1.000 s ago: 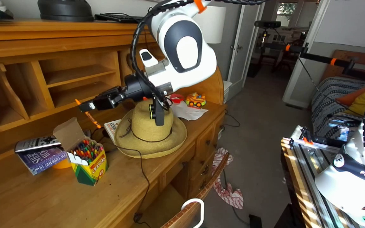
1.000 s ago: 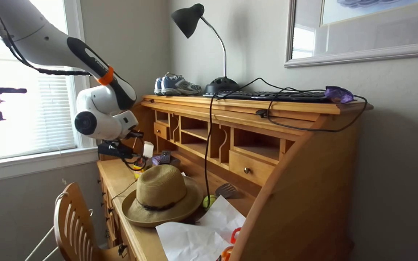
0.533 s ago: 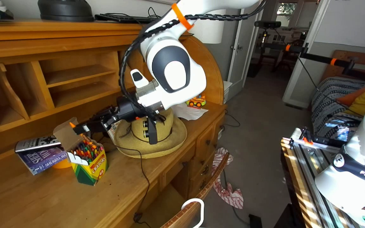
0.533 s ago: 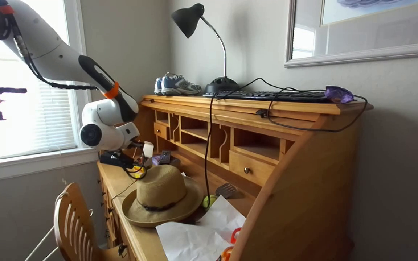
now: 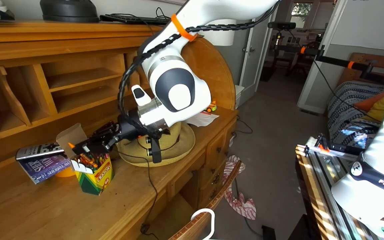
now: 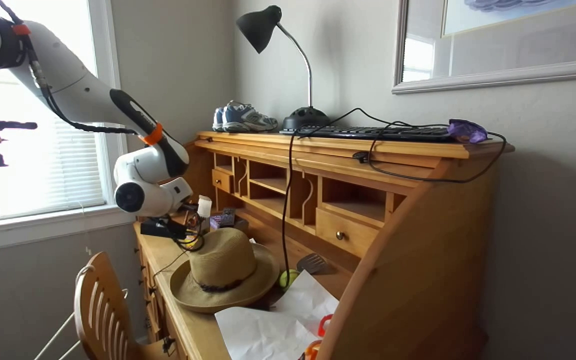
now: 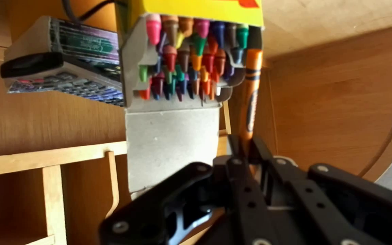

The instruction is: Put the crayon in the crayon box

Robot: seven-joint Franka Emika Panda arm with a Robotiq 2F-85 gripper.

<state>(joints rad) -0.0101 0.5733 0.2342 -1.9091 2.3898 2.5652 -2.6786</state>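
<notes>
On the crayon box: "CRAYONS"

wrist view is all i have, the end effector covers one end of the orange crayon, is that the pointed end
Observer: Yes, in an exterior view the pointed tip of the orange crayon shows on the upper side of the end effector.
Operator: ok, my picture cuts off the crayon box, is it upright
Observer: It stands upright on the desk in an exterior view.
Operator: anything near it that i miss
Observer: A straw hat rests near it in both exterior views; whether the arm touches the hat I can't tell.
</notes>
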